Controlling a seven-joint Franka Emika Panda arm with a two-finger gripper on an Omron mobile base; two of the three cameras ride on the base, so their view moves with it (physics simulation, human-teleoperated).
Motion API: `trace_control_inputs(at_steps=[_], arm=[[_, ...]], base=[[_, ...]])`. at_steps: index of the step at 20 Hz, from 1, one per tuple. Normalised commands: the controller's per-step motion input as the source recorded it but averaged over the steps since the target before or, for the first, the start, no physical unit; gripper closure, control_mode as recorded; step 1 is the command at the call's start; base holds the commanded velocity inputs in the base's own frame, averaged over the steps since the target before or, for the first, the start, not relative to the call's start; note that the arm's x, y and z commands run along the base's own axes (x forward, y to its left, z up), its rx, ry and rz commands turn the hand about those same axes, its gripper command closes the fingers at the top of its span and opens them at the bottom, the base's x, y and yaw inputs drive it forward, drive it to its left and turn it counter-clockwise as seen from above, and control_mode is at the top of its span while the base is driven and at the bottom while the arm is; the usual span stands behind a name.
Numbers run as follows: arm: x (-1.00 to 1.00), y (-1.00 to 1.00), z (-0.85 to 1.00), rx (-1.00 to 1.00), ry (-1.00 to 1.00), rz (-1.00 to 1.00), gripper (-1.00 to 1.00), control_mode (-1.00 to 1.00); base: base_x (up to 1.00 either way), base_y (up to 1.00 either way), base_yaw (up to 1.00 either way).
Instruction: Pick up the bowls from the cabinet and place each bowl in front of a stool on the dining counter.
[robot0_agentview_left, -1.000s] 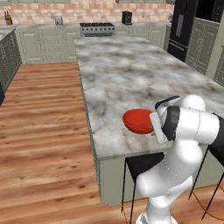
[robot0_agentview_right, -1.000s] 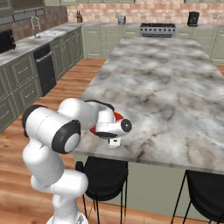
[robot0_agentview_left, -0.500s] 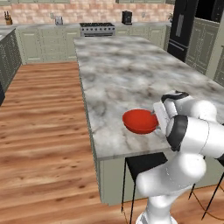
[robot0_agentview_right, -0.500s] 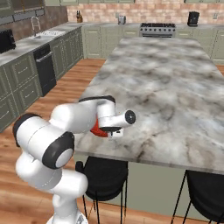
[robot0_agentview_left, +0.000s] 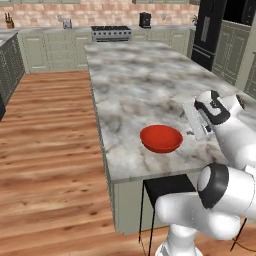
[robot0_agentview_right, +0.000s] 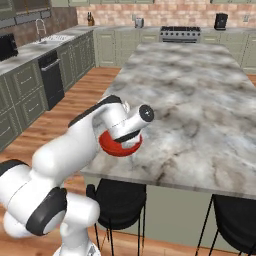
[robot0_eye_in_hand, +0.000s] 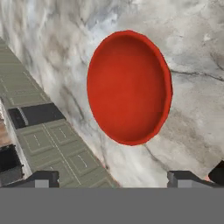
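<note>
Large rectangular bench with grey-white veined marble top and pale green base (robot0_agentview_left: 135, 85) runs from 6 toward 12 o'clock in both base views, wood plank floor (robot0_agentview_left: 50, 150) on its 9 o'clock side in the left base view.

White robot arm with dark joints (robot0_agentview_right: 75, 150) rises at 7 o'clock in the right base view and reaches over the near bench edge; in the left base view its wrist sits at 3 o'clock.

Two black padded stools on thin black metal legs tucked under the near edge: one (robot0_agentview_right: 120, 197) at 6 o'clock right below the bowl, another (robot0_agentview_right: 235, 220) at 4 o'clock in the right base view.

Glossy red wide shallow bowl (robot0_agentview_left: 161, 138) sits upright on the marble near the near edge, directly in front of the first stool. In the hand view it's at centre (robot0_eye_in_hand: 129, 87), bench edge and green base panels running off toward 8 o'clock, black dishwasher front at 9 o'clock.

Tool (robot0_eye_in_hand: 113, 178): jaws spread wide, nothing between them, clear of the bowl. Dark fingertips (robot0_eye_in_hand: 43, 178) at 7 and 5 o'clock, bowl above them in that view and not touching. In the left base view the tool (robot0_agentview_left: 197, 122) is just beside the bowl at its 3 o'clock.
</note>
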Motion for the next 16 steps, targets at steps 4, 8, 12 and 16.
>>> trace_control_inputs(at_steps=[4,8,12,16], arm=[[-0.67,0.16,1.0,-0.06,0.0,0.0,-1.0,-1.0],[-0.83,0.03,0.94,-0.04,0.0,0.0,-1.0,-1.0],[-0.76,0.0,0.92,-0.01,0.0,0.0,-1.0,-1.0],[-0.78,0.0,0.83,0.0,0.0,0.0,-1.0,-1.0]], base=[[0.0,0.0,0.0],[0.0,0.0,0.0],[0.0,0.0,0.0],[0.0,0.0,0.0]])
